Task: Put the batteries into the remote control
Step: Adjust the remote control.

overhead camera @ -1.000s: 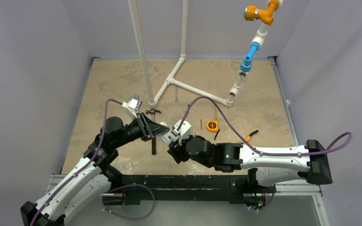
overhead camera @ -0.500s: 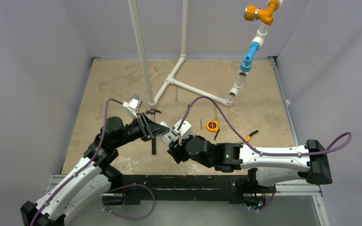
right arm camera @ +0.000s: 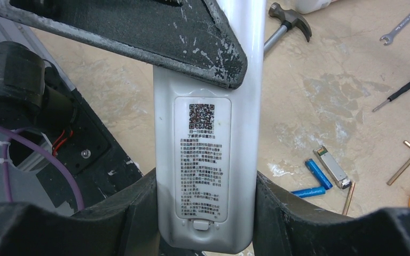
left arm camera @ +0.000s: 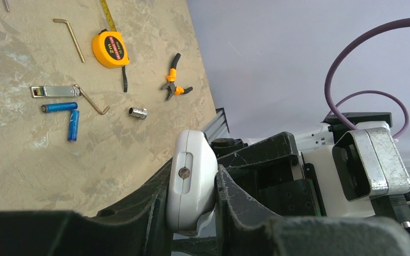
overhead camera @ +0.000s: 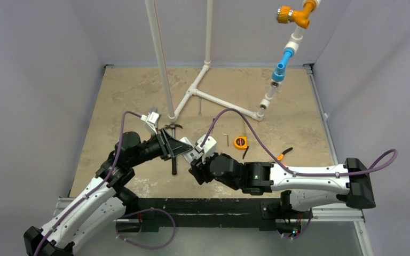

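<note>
Remote (right arm camera: pixel 208 160) raised off counter (left arm camera: pixel 26 160), pinched at one end by left hand (left arm camera: pixel 191 184) and at the other by right hand (right arm camera: pixel 205 213), both closed on it. Batteries (left arm camera: pixel 60 107) loose on counter, lying at an angle, just beside metal clip (left arm camera: pixel 53 91).

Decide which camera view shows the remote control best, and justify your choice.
The right wrist view: the remote control sits large and central, its labelled back facing the camera. The left wrist view shows only one end, edge-on in the left tool. The top view shows just a small white patch.
</note>
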`<state>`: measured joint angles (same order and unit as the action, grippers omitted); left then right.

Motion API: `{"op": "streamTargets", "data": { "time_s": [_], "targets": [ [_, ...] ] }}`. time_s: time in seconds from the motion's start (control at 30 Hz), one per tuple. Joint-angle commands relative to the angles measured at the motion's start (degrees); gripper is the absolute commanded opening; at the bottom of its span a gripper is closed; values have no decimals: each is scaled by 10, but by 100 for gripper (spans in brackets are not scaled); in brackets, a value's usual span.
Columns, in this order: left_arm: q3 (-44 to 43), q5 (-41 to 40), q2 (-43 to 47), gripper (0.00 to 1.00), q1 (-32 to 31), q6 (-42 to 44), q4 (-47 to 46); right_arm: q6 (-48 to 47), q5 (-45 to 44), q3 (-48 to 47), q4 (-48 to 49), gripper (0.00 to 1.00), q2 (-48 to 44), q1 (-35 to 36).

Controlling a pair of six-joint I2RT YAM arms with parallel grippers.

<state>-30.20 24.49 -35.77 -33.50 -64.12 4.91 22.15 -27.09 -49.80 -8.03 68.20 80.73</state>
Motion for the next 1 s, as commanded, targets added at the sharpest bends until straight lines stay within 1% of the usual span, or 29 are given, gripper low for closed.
{"op": "streamTargets", "data": {
  "time_s": [0.0, 0.07, 0.1, 0.17, 0.2, 0.23, 0.33, 0.4, 0.53, 0.67, 0.8, 0.97],
  "targets": [
    [-4, -2, -1, 9, -1, 1, -12, -2, -18, -24, 28, 0, -5, 1],
    [-4, -3, -2, 2, 0, 1, -10, -5, -16, -22, 28, 0, -7, 1],
    [-4, -4, -3, 0, 0, 2, -9, -8, -11, -22, 28, 5, -8, 1],
    [-5, -8, -5, 0, 0, 5, -2, -19, 6, -23, 27, 31, -8, 1],
    [-9, -12, -6, 0, -1, 10, 9, -28, 15, -26, 23, 37, -10, 1],
    [-12, -16, -6, 0, 0, 17, 24, -36, 20, -30, 17, 41, -13, 1],
    [-16, -25, -8, 0, 1, 38, 43, -68, 58, -47, -4, 50, -27, 1],
    [-12, -26, -12, 0, 2, 48, 39, -95, 73, -62, -23, 53, -37, 1],
    [0, -3, -40, 0, 13, 53, 0, -151, 95, -78, -50, 55, -61, 1],
    [15, 46, -80, 0, 36, 57, -74, -194, 90, -64, -44, 56, -93, 1],
    [21, 73, -103, 0, 49, 82, -98, -243, 109, -35, -28, 60, -120, 0],
    [27, 84, -119, 0, 54, 106, -112, -253, 138, -19, -18, 64, -130, 0]
  ]
}}
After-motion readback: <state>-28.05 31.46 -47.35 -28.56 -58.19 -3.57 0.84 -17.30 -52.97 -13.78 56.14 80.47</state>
